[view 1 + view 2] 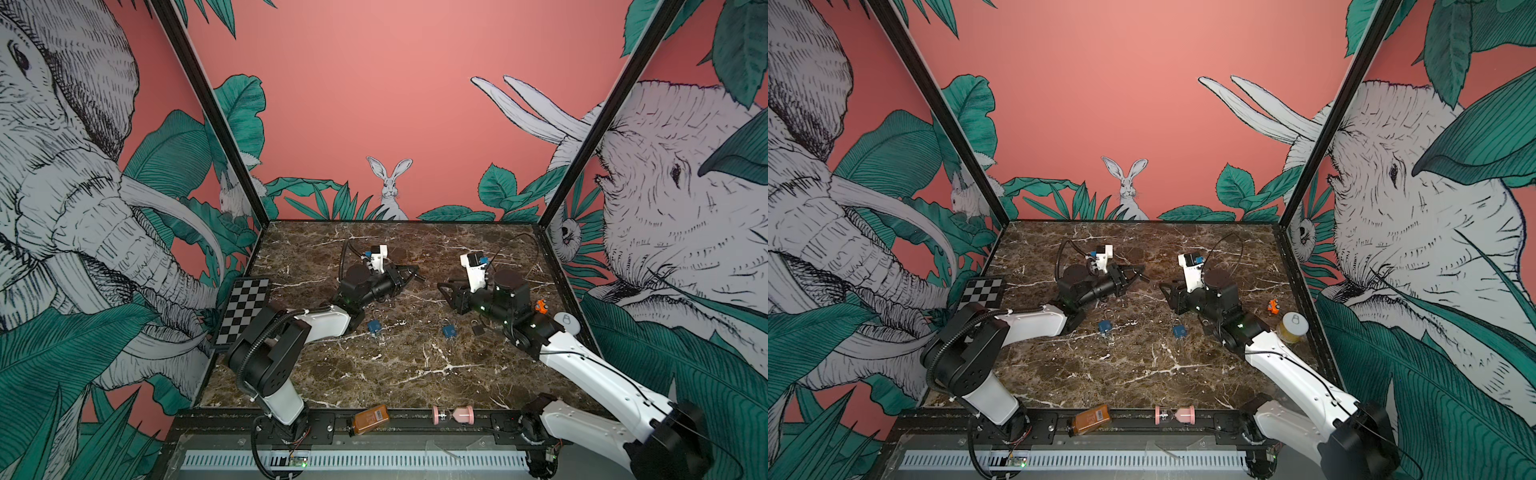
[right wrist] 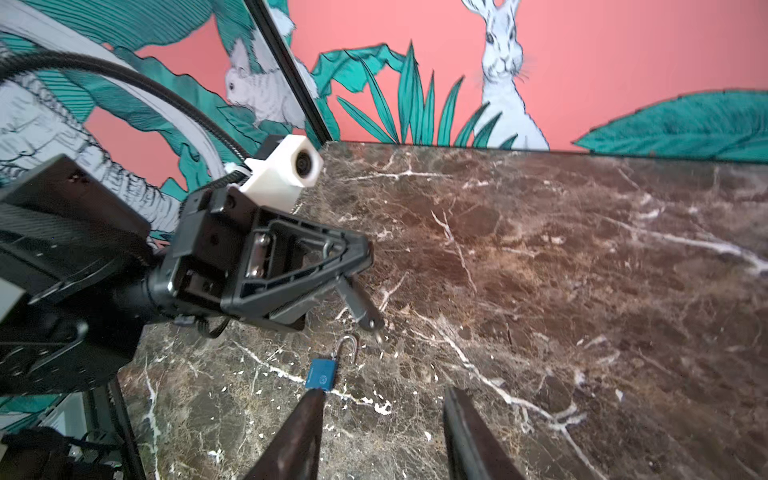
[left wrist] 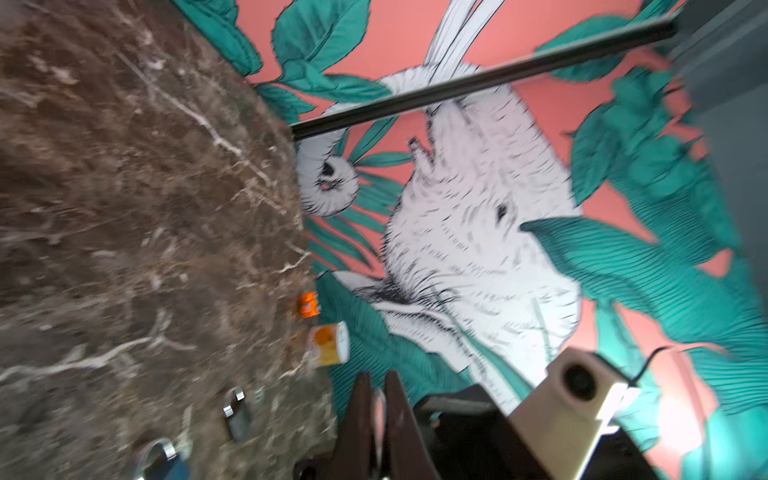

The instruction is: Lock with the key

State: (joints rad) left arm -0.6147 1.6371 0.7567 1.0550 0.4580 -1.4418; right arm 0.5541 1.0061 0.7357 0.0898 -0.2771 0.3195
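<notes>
My left gripper (image 1: pixel 409 272) (image 2: pixel 366 251) is shut on the key (image 2: pixel 360 306), which is dark with a silvery tip and sticks out below the fingertips, above the marble table (image 1: pixel 395 374). In the left wrist view a thin silvery sliver shows between the closed fingers (image 3: pixel 361 399). My right gripper (image 1: pixel 442 286) (image 2: pixel 382 395) faces it, open and holding nothing. A blue padlock (image 2: pixel 321 374) with its shackle swung open lies by the right gripper's fingertip. In both top views there are two blue padlocks (image 1: pixel 375 327) (image 1: pixel 448 331) on the table, and in the top left view also a dark padlock (image 1: pixel 478 328).
An orange toy car (image 1: pixel 540 306) and a white-lidded can (image 1: pixel 566 322) stand near the right wall. A checkerboard (image 1: pixel 245 309) leans at the left edge. An amber bottle (image 1: pixel 370 419) and a pink hourglass (image 1: pixel 453 414) lie on the front rail.
</notes>
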